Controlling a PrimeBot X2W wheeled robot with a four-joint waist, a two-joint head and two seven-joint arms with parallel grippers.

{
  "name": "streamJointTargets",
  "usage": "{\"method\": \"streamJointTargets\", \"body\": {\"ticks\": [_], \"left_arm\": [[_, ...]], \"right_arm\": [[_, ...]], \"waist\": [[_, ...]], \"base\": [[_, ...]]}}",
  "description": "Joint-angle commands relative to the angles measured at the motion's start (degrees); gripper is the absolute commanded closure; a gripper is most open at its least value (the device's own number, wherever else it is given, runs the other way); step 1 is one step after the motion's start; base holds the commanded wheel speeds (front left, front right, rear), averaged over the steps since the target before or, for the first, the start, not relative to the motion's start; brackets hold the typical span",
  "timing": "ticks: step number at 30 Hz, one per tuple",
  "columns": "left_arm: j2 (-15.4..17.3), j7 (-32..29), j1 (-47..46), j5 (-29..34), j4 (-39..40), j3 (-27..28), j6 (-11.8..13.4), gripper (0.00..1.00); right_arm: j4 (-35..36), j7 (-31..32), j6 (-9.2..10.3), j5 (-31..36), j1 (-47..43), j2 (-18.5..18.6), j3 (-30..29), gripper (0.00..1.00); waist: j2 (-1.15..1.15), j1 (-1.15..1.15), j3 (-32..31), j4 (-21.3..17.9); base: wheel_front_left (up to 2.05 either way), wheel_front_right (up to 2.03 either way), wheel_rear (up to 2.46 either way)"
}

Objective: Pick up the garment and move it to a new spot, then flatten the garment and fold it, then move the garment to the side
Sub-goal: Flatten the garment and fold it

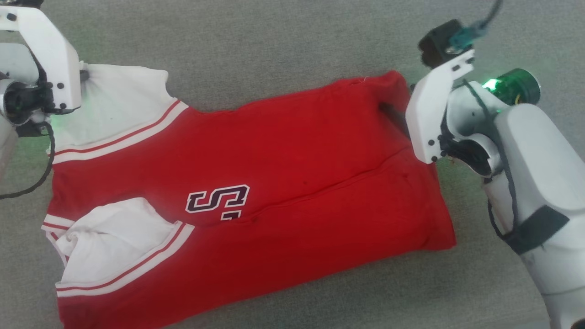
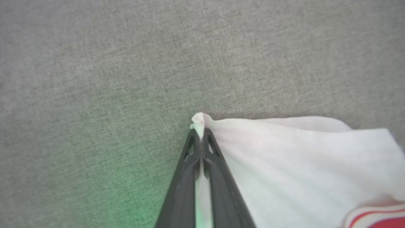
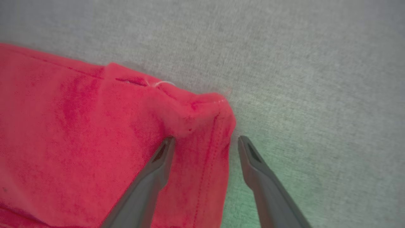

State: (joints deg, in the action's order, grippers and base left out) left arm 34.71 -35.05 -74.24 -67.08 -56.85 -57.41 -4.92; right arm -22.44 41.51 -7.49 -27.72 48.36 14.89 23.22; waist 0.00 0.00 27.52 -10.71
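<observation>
The garment (image 1: 292, 151) lies half-folded across the grey surface (image 1: 274, 41). The left end effector (image 2: 200, 133) pinches its white sleeve tip (image 2: 199, 118) at ten o'clock. The right end effector (image 3: 206, 141) gapes around the red hem corner (image 3: 218, 107) at two o'clock, seemingly readying a matching grip.

The small red cloth jersey garment (image 1: 297, 151) is looking soft and matt, lying on a coarse grey woven surface (image 1: 274, 36).

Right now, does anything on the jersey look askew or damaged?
Yes. On the jersey, the white sleeve nearer the robot lies bunched and creased, not flat, and a loose white thread pokes from the red hem's far corner.
</observation>
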Motion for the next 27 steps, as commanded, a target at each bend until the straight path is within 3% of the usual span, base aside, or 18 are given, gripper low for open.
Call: {"method": "streamJointTargets", "body": {"ticks": [1, 6, 7, 8, 18, 27], "left_arm": [[-1.1, -0.4, 2.1, 0.3, -0.8, -1.1, -0.3, 1.00], [-2.4, 0.6, 1.8, 0.1, -2.2, -1.1, -1.0, 1.00], [-2.6, 1.2, 1.8, 0.1, -2.4, -1.1, -1.0, 1.00], [-2.8, 1.4, 1.7, 0.2, -2.5, -1.1, -1.3, 1.00], [-4.3, 0.6, -0.5, -0.8, -2.6, -0.9, -2.0, 1.00], [-3.5, -2.3, -0.5, 0.0, 2.9, -2.3, -1.9, 1.00]], "right_arm": [[-0.9, 0.6, 0.00, -0.3, 0.8, 0.1, 0.5, 0.00], [-7.6, 3.8, 0.01, -2.2, 3.8, -0.3, 4.2, 0.00], [-8.6, 4.2, 0.01, -2.6, 4.1, -0.4, 4.6, 0.57], [-9.4, 4.1, 0.00, -2.8, 4.5, -0.3, 5.3, 1.00], [-11.5, -2.8, 0.05, -3.3, 5.0, 3.4, 5.8, 1.00], [-7.0, -5.6, 0.05, -4.0, 0.1, 7.0, 3.7, 1.00]], "waist": [[0.00, 0.00, 0.0, 0.2], [0.00, 0.00, -0.2, 1.2], [0.00, 0.00, -0.4, 1.3], [0.00, 0.00, -0.5, 1.6], [0.00, 0.00, -4.3, 5.0], [0.00, 0.00, -8.7, 8.0]], "base": [[0.00, 0.00, 0.00], [0.00, 0.00, 0.00], [0.00, 0.00, 0.00], [0.00, 0.00, 0.00], [0.00, 0.00, 0.00], [0.00, 0.00, 0.00]]}}
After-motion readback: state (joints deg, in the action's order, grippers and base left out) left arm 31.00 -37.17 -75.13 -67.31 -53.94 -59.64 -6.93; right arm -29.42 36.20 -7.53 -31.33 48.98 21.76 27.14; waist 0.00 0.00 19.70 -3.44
